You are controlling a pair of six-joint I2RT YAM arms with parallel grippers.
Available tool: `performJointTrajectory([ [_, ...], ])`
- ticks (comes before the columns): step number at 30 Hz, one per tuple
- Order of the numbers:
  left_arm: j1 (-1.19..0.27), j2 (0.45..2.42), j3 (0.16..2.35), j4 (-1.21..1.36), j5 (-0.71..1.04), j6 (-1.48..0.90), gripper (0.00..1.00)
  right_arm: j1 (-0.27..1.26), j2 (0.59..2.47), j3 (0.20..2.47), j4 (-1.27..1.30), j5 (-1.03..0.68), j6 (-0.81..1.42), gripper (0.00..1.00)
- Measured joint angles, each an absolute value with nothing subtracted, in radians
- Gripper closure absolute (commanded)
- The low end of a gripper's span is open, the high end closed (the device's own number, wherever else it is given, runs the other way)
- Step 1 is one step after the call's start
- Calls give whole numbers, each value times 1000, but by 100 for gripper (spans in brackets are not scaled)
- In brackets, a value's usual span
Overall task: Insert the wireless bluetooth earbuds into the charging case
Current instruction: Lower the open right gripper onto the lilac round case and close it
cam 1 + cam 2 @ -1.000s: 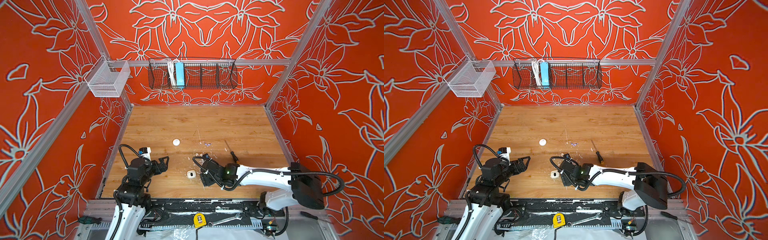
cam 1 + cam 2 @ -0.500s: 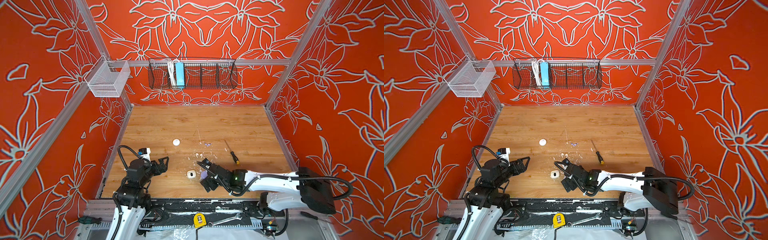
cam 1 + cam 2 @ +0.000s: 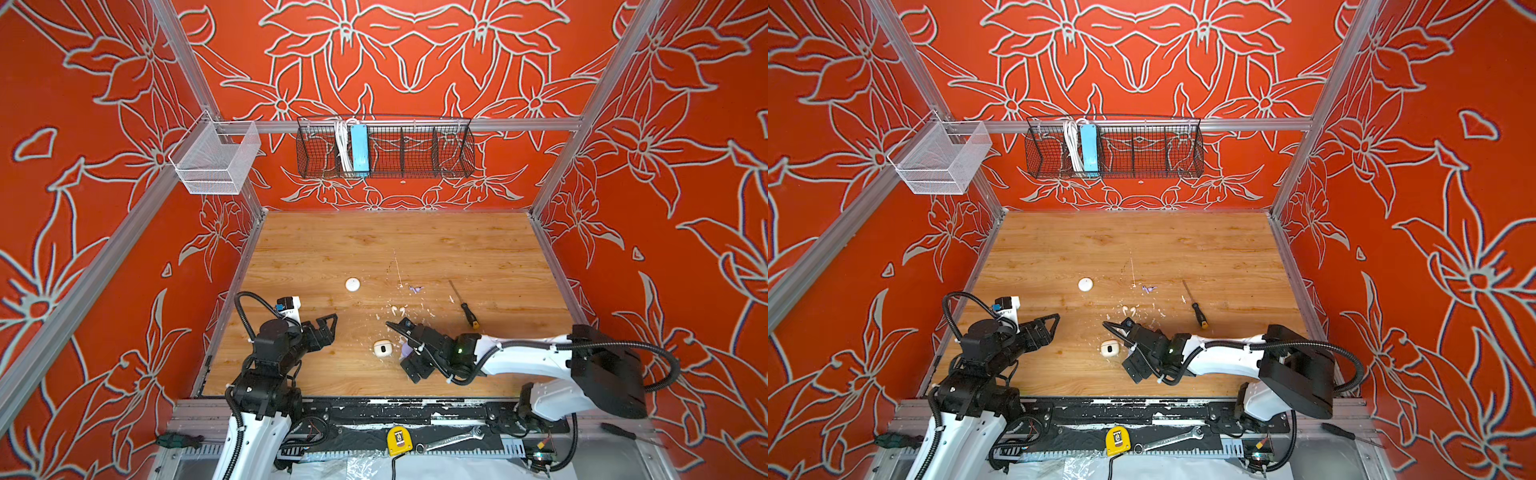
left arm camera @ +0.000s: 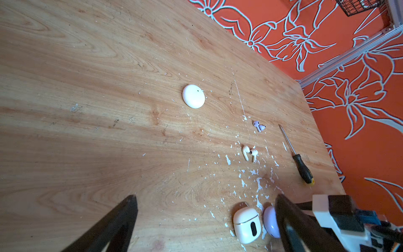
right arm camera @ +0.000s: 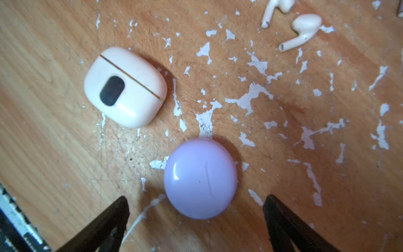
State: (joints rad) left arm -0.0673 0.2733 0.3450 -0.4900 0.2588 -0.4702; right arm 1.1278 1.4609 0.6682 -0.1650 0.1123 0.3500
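Nearest, we see our right gripper (image 5: 196, 197) spread wide, flanking the shut lavender case (image 5: 200, 179), the white case (image 5: 125, 87) just beside, our left gripper (image 4: 205, 197) agape and empty, then the cream earbuds (image 4: 246, 150) loose on the table (image 4: 87, 65), the lavender earbuds (image 4: 259, 125) beyond.

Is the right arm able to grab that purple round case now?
Probably yes. The right gripper is open, the purple round case lies partly between its fingertips, nothing covers it, and the white case sits apart.
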Motion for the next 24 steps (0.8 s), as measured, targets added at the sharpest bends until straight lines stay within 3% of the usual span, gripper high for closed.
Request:
performJointTrajectory([
  [2,-67,273,345,-490,259,-470,3,1119,1485,688,-168,100,350,4],
  [8,-67,269,345,-490,258,-471,3,1111,1542,727,-179,86,344,24],
  [20,-67,265,345,-493,258,-472,3,1110,1550,738,-183,68,342,31],
  [24,-67,264,345,-493,258,-472,3,1110,1551,740,-187,63,342,39],
])
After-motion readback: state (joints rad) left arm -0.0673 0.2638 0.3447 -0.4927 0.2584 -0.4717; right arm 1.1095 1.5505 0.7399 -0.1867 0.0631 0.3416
